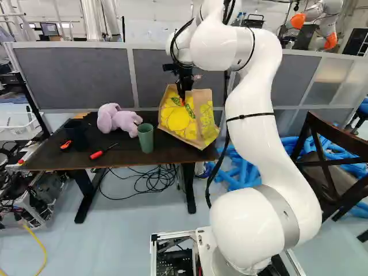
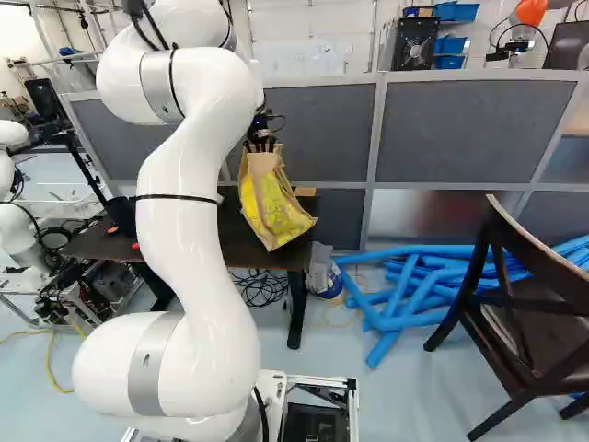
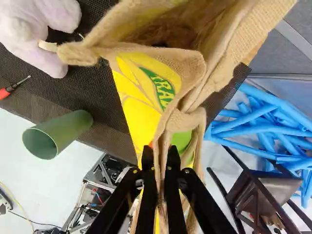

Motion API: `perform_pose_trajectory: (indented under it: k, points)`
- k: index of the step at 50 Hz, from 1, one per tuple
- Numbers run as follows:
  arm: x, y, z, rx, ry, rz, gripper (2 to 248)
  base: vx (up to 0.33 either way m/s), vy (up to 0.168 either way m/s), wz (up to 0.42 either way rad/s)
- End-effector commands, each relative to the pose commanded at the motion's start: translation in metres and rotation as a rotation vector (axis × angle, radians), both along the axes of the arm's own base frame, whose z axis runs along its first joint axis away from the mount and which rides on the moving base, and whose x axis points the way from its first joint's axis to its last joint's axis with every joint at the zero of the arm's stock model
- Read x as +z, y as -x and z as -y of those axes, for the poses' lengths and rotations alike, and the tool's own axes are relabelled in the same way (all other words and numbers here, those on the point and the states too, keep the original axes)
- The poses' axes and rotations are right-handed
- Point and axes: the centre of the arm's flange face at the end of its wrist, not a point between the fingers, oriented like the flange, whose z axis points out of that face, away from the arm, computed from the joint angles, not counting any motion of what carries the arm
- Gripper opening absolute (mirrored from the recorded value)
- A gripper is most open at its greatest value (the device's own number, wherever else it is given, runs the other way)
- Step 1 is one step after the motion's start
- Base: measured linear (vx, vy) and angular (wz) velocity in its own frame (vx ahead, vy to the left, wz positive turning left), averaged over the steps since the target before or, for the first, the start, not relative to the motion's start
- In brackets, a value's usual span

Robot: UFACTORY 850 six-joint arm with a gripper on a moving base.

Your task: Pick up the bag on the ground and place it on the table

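One black two-fingered gripper (image 3: 160,158) pinches the tan woven handle (image 3: 165,127) of the yellow-printed burlap bag (image 1: 178,119) beneath it; probably light, floppy, best held there.

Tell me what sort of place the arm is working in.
Probably a robotics lab or workshop: another robot shows beyond the grey partition, an open metal frame of electronics stands by the table, and tangled cables lie on the floor beneath it.
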Motion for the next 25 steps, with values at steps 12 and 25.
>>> perform_pose_trajectory:
  k: [12,25]
  points:
    - [-0.0008,-0.0007,-0.0003,0.000,0.000,0.000,27,0.000,0.000,0.000]
    - [-0.0008,-0.0007,-0.0003,0.000,0.000,0.000,93,0.000,0.000,0.000]
